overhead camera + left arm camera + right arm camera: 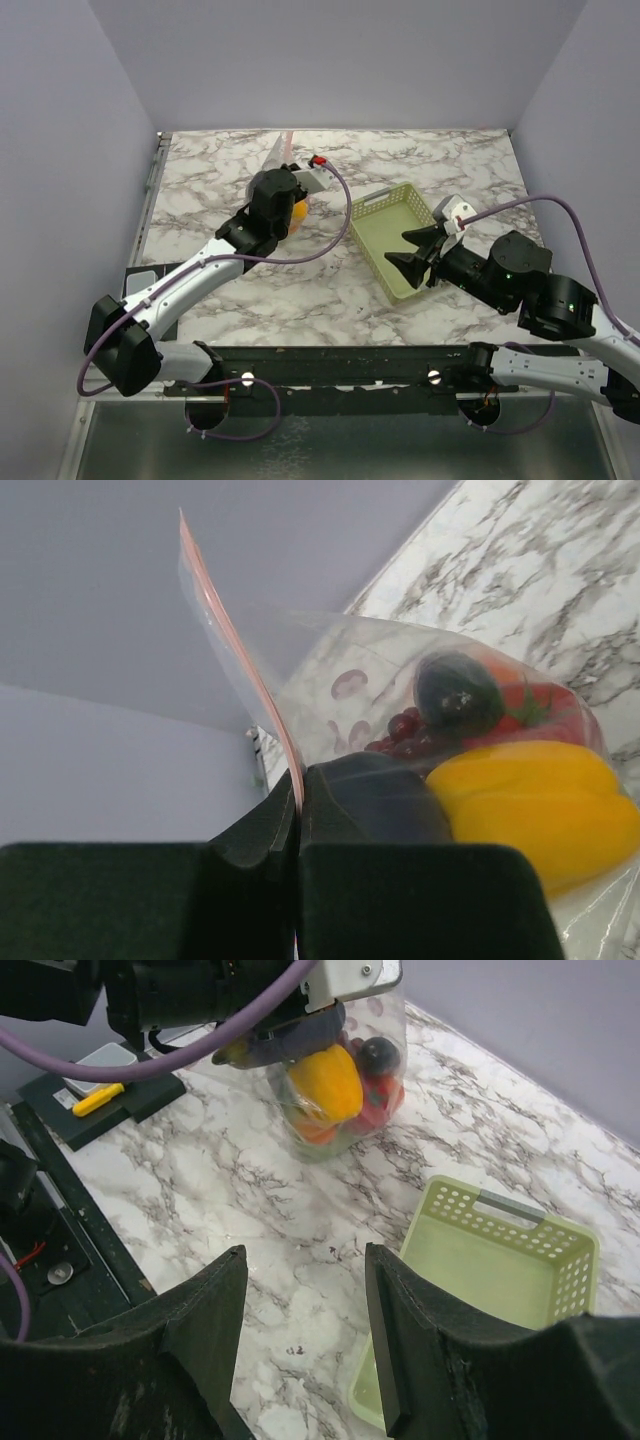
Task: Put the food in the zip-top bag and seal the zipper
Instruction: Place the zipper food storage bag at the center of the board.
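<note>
Overhead, one zip-top bag (293,212) is held up by the left gripper, just left of centre, and one basket (392,238) lies beside the right gripper (405,248), its jaws spread. Left wrist view: the left gripper (298,815) is clenched on the pinkish zipper (232,635), with the food (530,800) inside the bag in yellow, red and dark pieces. Right wrist view: the clear bag bulges upright.

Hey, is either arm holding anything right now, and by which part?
The left gripper holds the zip-top bag, its fingers pinched on the pink zipper strip at the mouth. The right gripper is open and empty.
</note>
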Robot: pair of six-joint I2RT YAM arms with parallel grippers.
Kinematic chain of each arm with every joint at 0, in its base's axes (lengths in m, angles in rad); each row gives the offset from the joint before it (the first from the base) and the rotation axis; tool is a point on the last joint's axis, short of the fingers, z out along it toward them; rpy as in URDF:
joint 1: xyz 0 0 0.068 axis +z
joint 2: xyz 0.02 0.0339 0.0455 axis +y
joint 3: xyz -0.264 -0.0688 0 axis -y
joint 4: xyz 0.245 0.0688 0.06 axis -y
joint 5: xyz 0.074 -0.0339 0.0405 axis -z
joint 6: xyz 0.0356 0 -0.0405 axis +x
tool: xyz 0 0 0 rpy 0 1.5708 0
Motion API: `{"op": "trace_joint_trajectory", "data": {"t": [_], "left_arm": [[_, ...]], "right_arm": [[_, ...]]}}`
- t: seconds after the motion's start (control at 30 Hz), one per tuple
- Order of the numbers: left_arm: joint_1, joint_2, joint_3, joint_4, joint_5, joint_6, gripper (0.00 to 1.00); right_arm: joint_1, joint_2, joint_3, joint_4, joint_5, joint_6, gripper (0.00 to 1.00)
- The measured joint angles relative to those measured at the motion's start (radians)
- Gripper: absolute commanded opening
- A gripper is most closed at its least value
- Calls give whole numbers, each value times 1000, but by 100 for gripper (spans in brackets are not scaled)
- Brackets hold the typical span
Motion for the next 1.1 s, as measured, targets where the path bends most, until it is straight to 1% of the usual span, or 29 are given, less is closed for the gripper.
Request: {"op": "trace_joint_trajectory", "data": {"t": [0.13, 0.27, 0.5, 0.7, 0.87, 0.9, 1.03, 1.1], "left_arm": [[20, 34, -5, 52, -37, 45, 0], [15, 54, -20, 72, -42, 19, 0], [-61, 53, -80, 87, 43, -173, 0], [-157, 53, -105, 46, 151, -351, 0], [-241, 53, -146, -21, 174, -480, 0], [-254, 53, -152, -37, 174, -500, 2], [-285, 45, -168, -78, 174, -582, 26], [-293, 28, -179, -98, 179, -620, 34]], "right_arm": [[0, -18, -6, 2, -1, 4, 56], [0, -28, -16, 6, -1, 24, 56], [0, -52, -43, 6, -1, 37, 56], [0, -67, -47, 6, 0, 49, 56], [0, -86, -53, -2, 2, 61, 57], [0, -89, -53, -4, 6, 64, 58], [0, -97, -57, -10, 24, 74, 62], [0, -98, -63, -11, 37, 80, 63]]}}
